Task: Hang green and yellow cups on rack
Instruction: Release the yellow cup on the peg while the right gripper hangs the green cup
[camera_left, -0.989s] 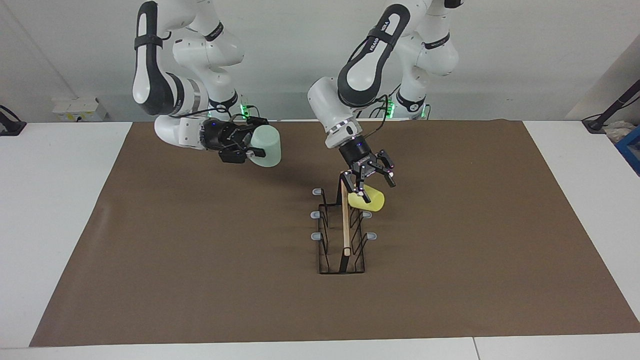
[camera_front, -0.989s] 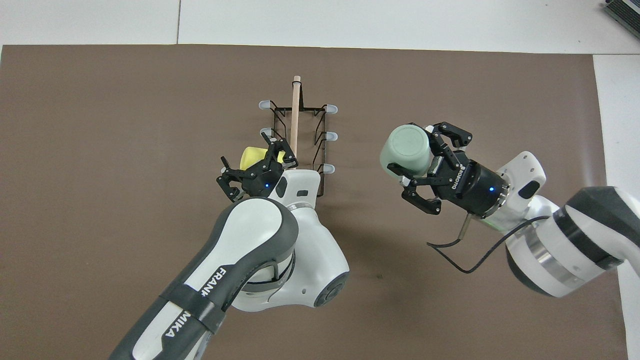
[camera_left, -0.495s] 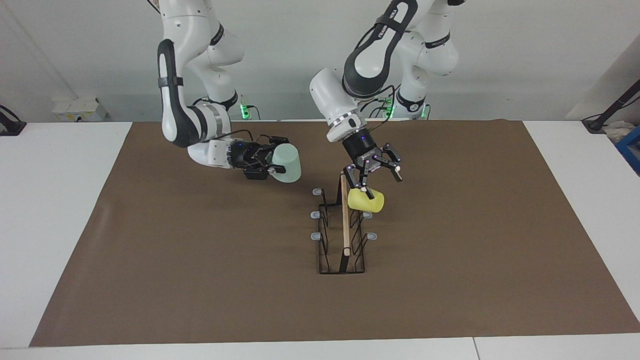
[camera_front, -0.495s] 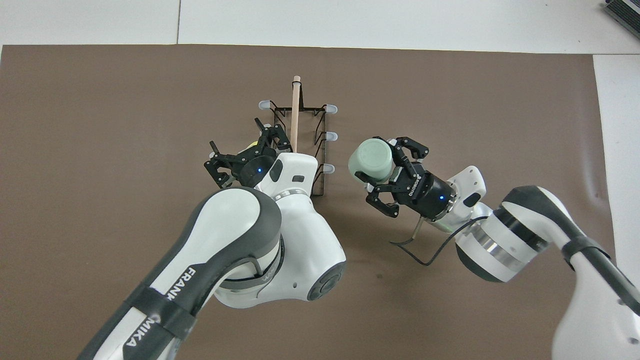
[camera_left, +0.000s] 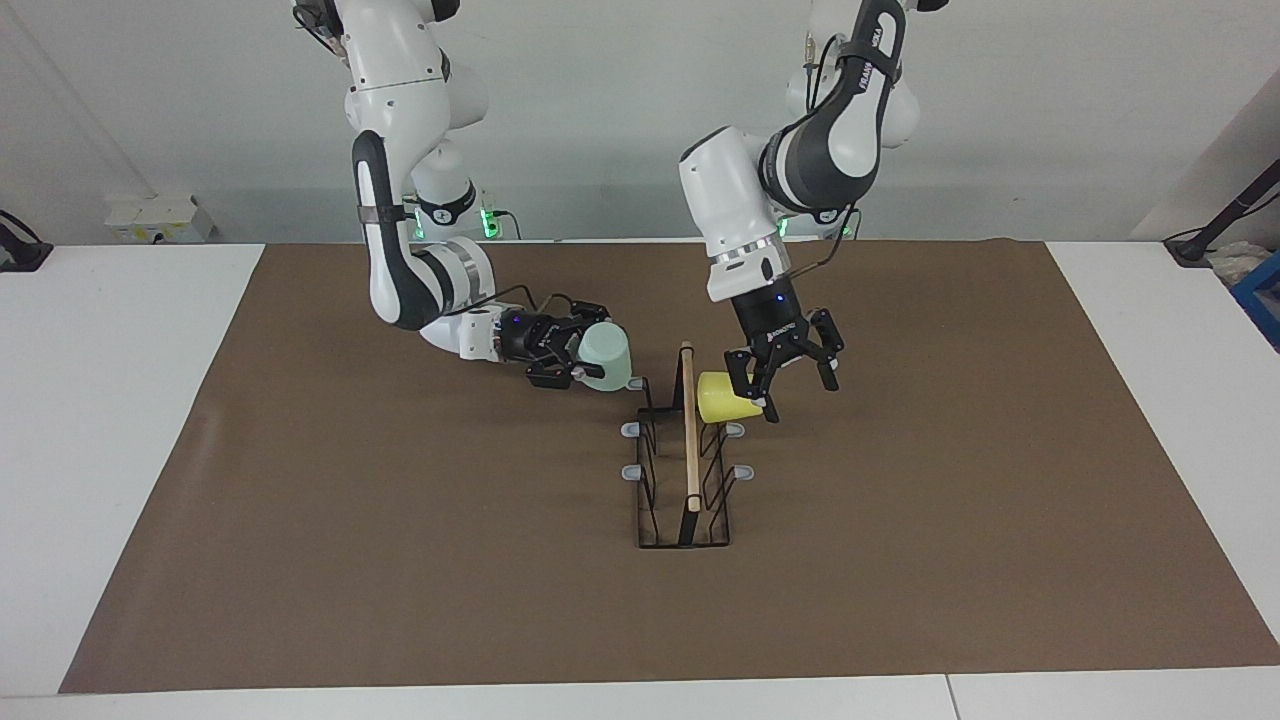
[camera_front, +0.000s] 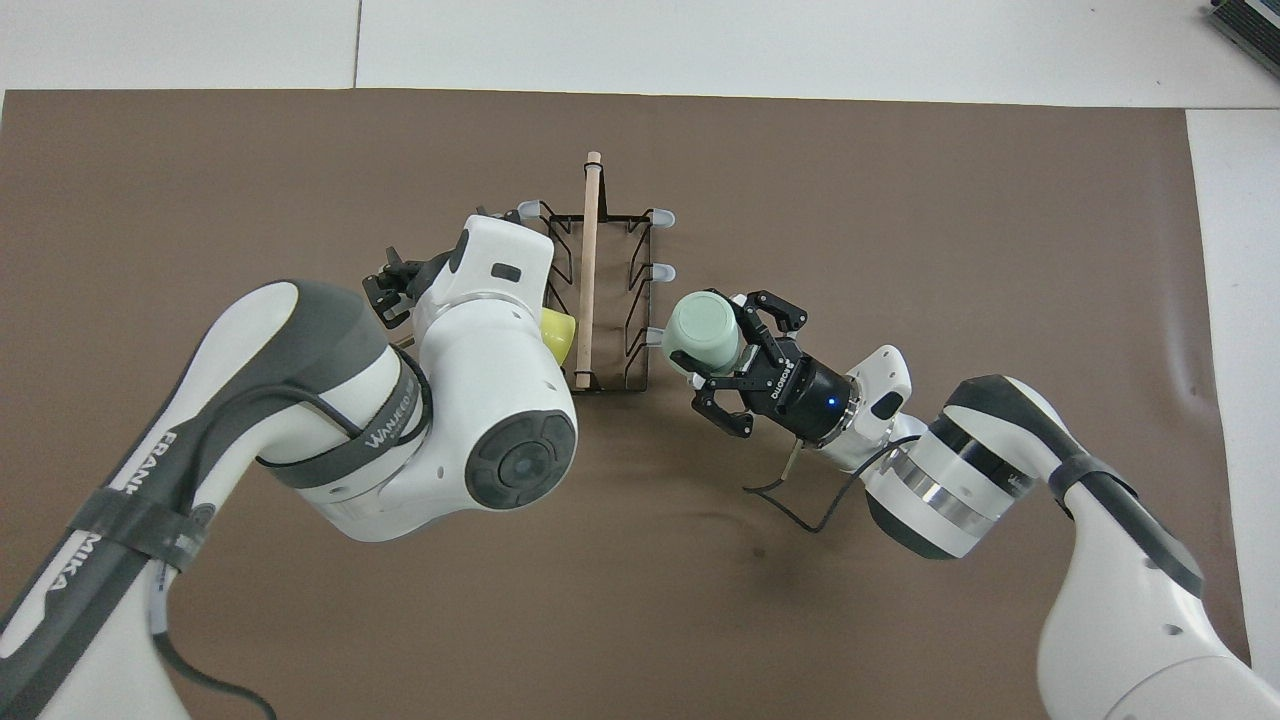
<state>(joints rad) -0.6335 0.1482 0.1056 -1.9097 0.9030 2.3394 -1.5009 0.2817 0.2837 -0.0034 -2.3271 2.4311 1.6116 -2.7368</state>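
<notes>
Here the rack (camera_left: 684, 455) stands mid-desk on the brown mat (camera_left: 400, 560). The yellow cup (camera_left: 722, 398) sits on the peg nearest the robots on the side toward the left arm's end. The left pincer (camera_left: 783, 385) hovers beside that cup with fingers spread, holding nothing. The right pincer (camera_left: 575, 357) is clamped on the green cup (camera_left: 606, 357), held at the rack's nearest peg on the right arm's side.

"FRANKA" in white on dark band of left arm (camera_left: 855, 75), facing view. "FRAN…" and "…MIKA" partly readable on left arm's dark bands (camera_front: 150, 470), overhead view; small white lettering on elbow band, unclear. Tiny print on both wrists, illegible.
</notes>
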